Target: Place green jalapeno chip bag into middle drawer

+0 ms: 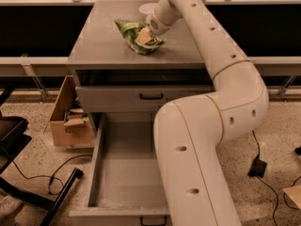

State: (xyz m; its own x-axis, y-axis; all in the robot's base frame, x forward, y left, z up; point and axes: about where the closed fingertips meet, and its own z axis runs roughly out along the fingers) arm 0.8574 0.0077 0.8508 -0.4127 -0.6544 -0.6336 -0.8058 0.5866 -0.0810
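Our pincer (146, 33) sits at the far end of the arm, down on the green jalapeno chip bag (129, 29). It is buried in the foil and has just closed on the bag. The bag lies crumpled on the grey desk (99, 46), near its middle, just near of a white bowl (146, 7).

We judge the bag light, soft and slippery, with brittle chips inside. A gentle pinch on a crimped edge or a raised fold should hold better than squeezing the middle.

Below the closed top drawer (151, 96), the middle drawer (127, 173) stands pulled out towards us, its bed bare. A cardboard box (70, 121) sits on the floor to the left.
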